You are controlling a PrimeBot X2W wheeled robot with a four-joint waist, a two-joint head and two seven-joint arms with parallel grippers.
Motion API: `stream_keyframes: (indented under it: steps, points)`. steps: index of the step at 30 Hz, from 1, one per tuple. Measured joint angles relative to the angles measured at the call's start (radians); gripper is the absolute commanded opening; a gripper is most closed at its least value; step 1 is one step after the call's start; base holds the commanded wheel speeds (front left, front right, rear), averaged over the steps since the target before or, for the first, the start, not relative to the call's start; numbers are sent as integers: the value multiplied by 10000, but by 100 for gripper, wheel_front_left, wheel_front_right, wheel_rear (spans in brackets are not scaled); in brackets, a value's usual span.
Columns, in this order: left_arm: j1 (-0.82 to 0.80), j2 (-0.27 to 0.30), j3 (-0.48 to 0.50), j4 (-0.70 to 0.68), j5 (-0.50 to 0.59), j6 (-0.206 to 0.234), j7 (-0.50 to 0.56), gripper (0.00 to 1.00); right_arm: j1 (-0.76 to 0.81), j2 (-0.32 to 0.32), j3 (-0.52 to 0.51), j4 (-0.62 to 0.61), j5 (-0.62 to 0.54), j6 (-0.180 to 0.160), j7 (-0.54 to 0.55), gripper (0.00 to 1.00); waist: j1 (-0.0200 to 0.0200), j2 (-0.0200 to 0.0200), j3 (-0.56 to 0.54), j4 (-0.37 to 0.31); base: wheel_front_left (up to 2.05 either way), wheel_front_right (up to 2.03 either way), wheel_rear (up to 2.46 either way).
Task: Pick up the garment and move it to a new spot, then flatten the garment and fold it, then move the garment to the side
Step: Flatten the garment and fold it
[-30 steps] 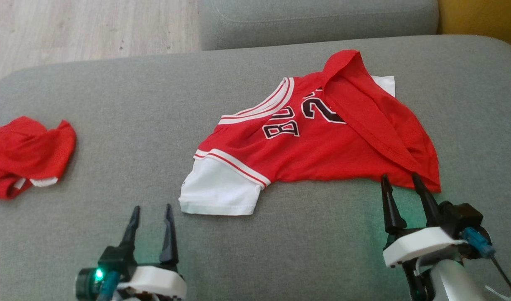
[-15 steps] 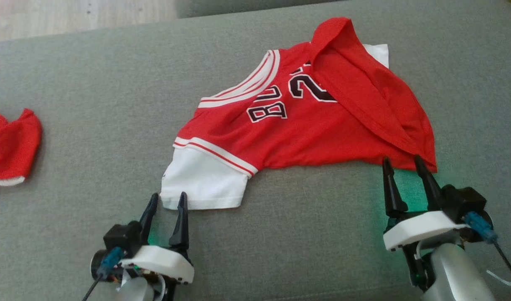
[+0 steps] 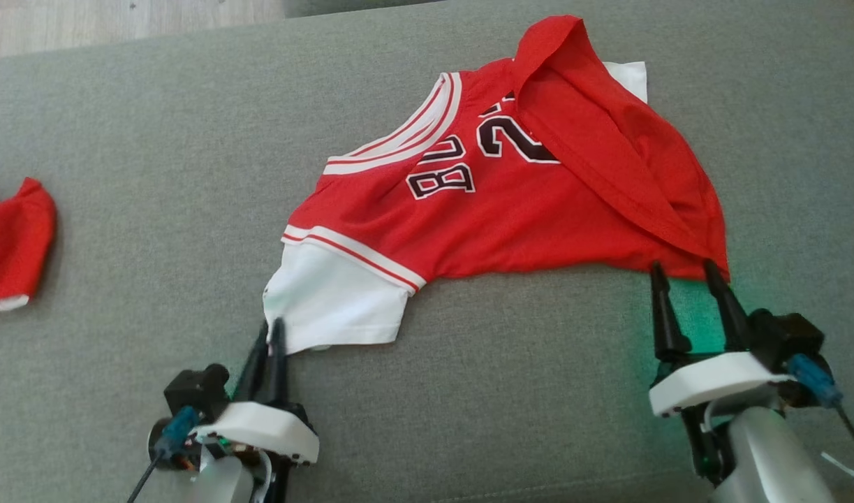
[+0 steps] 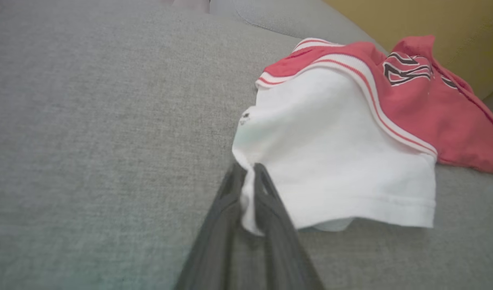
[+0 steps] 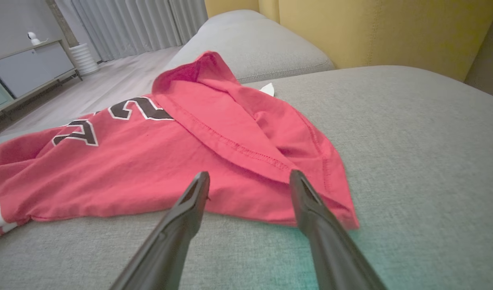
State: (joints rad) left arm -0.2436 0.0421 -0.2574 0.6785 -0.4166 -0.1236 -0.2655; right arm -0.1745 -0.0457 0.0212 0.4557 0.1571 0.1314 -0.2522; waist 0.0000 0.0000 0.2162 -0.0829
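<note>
2 grippers at the garment (image 3: pixel 510 216), head view: left gripper (image 3: pixel 269 327) at its white sleeve (image 3: pixel 336 307), right gripper (image 3: pixel 683 271) by the red hem (image 3: pixel 678 230); it's rumpled on the sofa (image 3: pixel 154 175). L wrist view: jaws clamped on sleeve corner. R wrist view: jaws spread wide, holding nothing. I'd say pickup's barely begun; flatten, fold, move aside remain.

A crumpled red cloth (image 3: pixel 11 244) is cut off by the left edge. On the red-and-white basketball jersey (image 3: pixel 510 230), a folded-over red flap (image 3: pixel 608 154) covers part of the black lettering (image 3: pixel 440 178) and most of the far white sleeve (image 3: pixel 629 73).
</note>
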Motion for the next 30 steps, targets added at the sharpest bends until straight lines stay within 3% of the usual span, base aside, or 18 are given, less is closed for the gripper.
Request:
stream_keyframes:
  steps: [17,30]
  points:
    - [-184,2,-422,6,-61,-4,-86,0,-1074,0,-1870,1749,-466,0,-2,100,0,0,291,351,0,0,0]
    - [-161,27,-556,-194,-48,-8,-73,0,-996,2,-1904,1829,-717,0,0,100,0,0,295,368,0,0,0]
